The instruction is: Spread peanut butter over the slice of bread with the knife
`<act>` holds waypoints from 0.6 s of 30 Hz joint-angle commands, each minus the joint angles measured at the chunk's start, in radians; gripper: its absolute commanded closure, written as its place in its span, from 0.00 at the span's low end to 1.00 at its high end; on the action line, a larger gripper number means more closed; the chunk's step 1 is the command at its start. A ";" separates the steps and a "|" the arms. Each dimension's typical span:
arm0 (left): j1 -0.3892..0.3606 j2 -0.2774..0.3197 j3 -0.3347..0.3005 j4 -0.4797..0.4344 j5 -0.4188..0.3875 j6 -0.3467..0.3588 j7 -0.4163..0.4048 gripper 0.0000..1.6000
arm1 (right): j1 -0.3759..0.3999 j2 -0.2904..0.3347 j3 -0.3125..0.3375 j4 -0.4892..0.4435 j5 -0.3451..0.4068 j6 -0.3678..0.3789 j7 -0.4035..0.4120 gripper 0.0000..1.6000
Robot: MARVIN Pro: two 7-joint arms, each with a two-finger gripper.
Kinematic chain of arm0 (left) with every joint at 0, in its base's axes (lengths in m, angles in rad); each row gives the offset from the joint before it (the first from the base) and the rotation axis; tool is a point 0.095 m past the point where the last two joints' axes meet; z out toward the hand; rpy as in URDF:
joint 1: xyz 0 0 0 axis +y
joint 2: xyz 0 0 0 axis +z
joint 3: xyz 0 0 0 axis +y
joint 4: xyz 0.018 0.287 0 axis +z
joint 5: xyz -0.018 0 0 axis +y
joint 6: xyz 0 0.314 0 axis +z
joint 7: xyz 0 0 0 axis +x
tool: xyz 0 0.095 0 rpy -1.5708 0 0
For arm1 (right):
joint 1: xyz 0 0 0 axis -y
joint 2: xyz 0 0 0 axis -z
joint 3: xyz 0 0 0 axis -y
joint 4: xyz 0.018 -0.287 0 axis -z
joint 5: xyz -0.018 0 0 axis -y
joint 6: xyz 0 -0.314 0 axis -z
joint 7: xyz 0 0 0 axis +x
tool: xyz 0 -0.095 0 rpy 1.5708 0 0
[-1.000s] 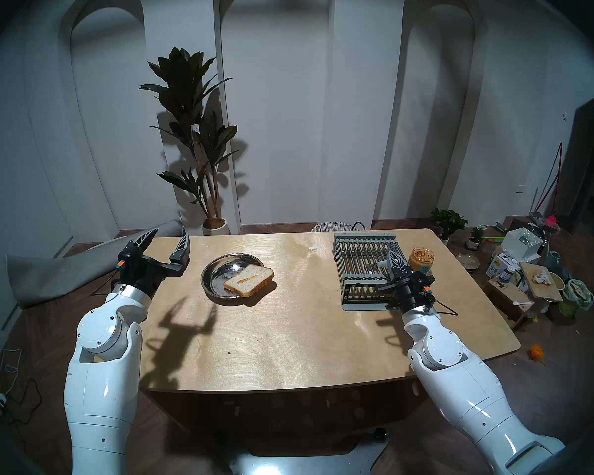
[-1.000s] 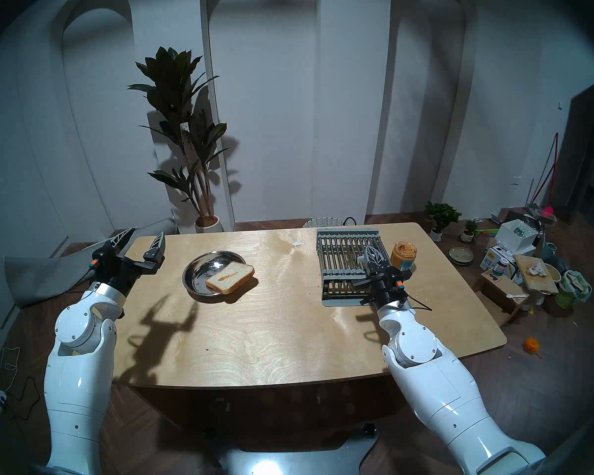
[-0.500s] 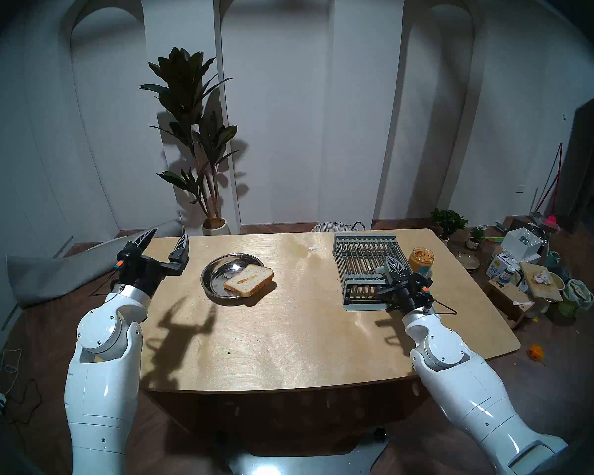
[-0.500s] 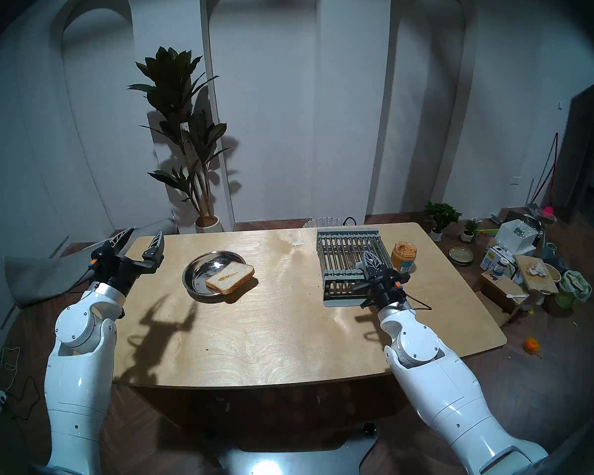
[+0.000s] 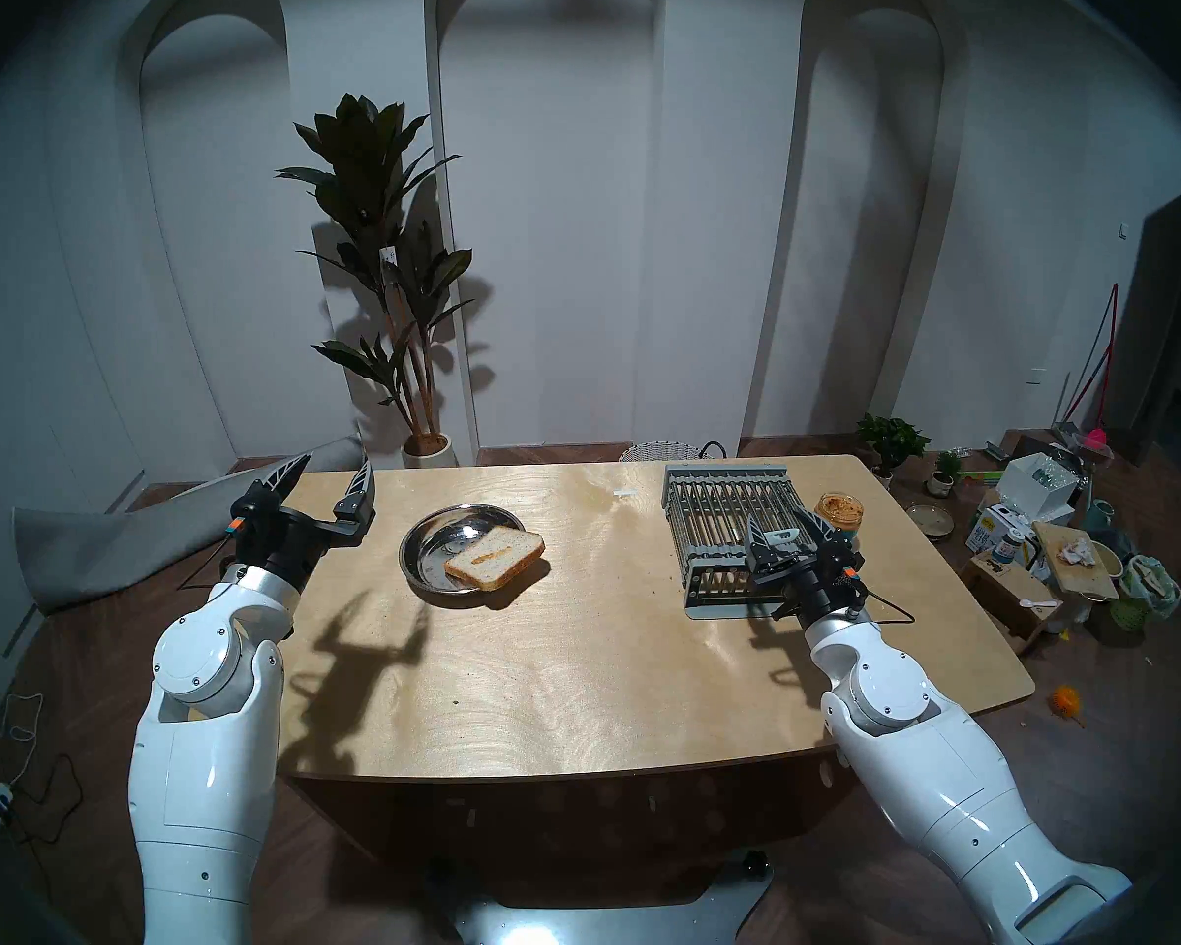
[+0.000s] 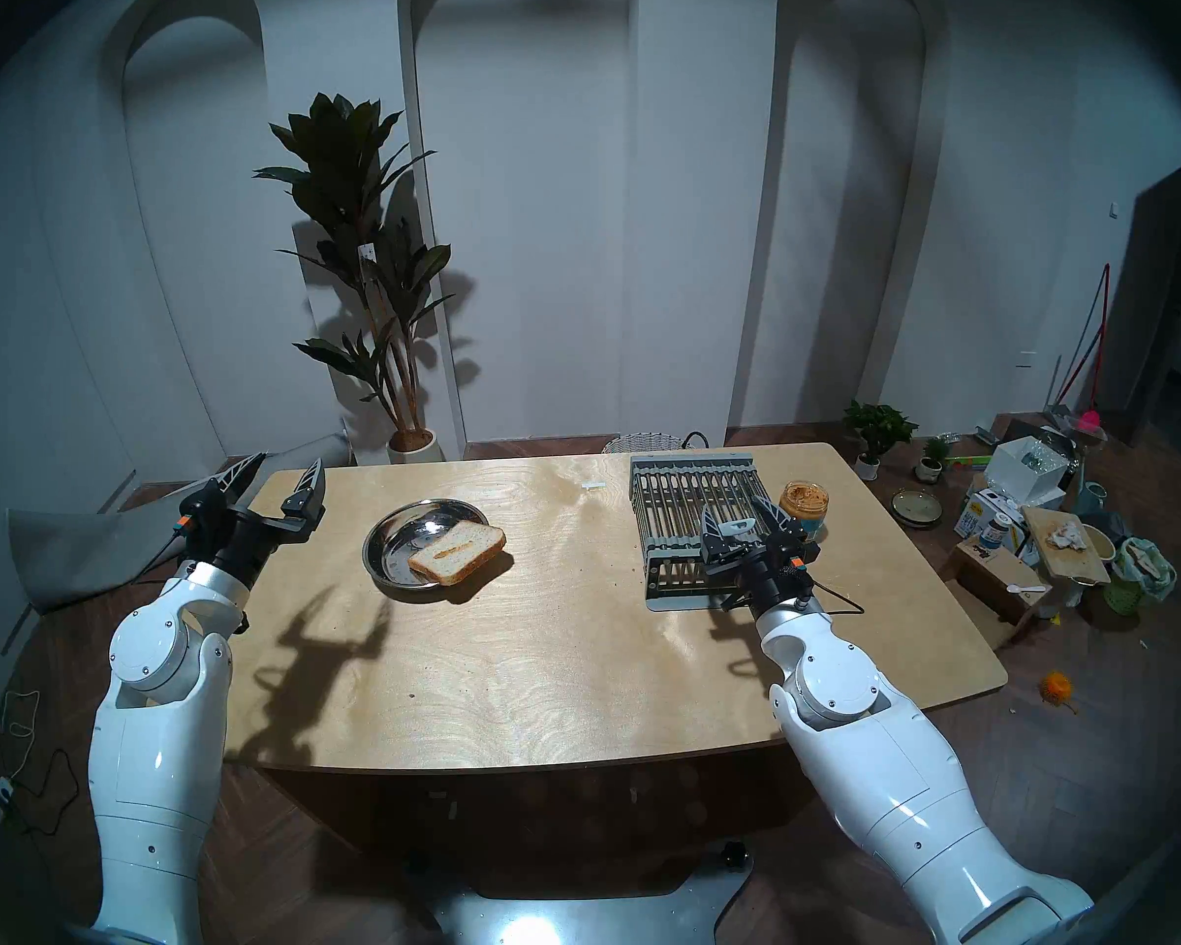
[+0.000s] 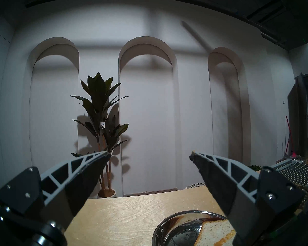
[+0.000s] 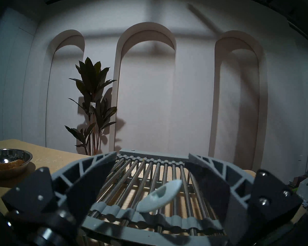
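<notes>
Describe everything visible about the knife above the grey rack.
The knife shows mainly its pale light-blue handle, smooth and plastic-looking, with an oval hollow near one end. It is in the air above the metal bars of the grey slatted rack, near the rack's front edge. Its blade cannot be made out. The right pincer stands open with a finger on each side of the handle, neither visibly pressing it. Nothing clearly touches it.

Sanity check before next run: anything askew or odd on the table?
Yes. The bread sits partly off the plate, tilted over its rim, with only a thin peanut butter streak on it. The knife is in the air above the rack bars, between the open right gripper fingers.
</notes>
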 commanded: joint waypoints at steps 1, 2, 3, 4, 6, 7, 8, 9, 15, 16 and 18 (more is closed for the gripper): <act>-0.010 0.000 0.002 -0.026 -0.001 0.000 0.002 0.00 | -0.001 0.002 0.009 -0.045 0.010 -0.009 0.002 0.00; -0.009 0.001 0.001 -0.028 -0.002 0.000 0.003 0.00 | 0.000 0.003 0.008 -0.049 0.013 -0.009 0.004 0.00; -0.009 0.001 0.001 -0.028 -0.002 0.000 0.003 0.00 | 0.000 0.003 0.008 -0.049 0.013 -0.009 0.004 0.00; -0.008 0.000 0.000 -0.029 -0.004 0.000 0.003 0.00 | -0.001 0.004 0.009 -0.057 0.016 -0.007 0.005 0.00; -0.007 0.001 -0.001 -0.031 -0.005 0.000 0.004 0.00 | -0.005 0.009 0.011 -0.076 0.023 -0.004 0.010 0.00; -0.006 0.002 -0.001 -0.031 -0.005 0.000 0.005 0.00 | -0.008 0.011 0.013 -0.088 0.029 -0.002 0.011 0.00; -0.006 0.002 -0.001 -0.031 -0.006 0.000 0.005 0.00 | -0.013 0.016 0.018 -0.110 0.031 0.006 0.008 0.00; -0.006 0.003 -0.001 -0.031 -0.006 0.000 0.004 0.00 | -0.017 0.022 0.022 -0.130 0.034 0.014 0.006 0.00; -0.009 0.010 -0.005 -0.029 -0.009 -0.012 0.000 0.00 | 0.048 0.048 0.073 -0.196 0.033 -0.031 0.014 0.00; -0.008 0.012 -0.005 -0.031 -0.008 -0.019 -0.004 0.00 | 0.063 0.050 0.084 -0.203 0.035 -0.038 0.014 0.00; -0.005 0.021 -0.001 -0.036 0.002 -0.032 -0.010 0.00 | 0.078 0.050 0.106 -0.231 0.044 -0.039 0.007 0.00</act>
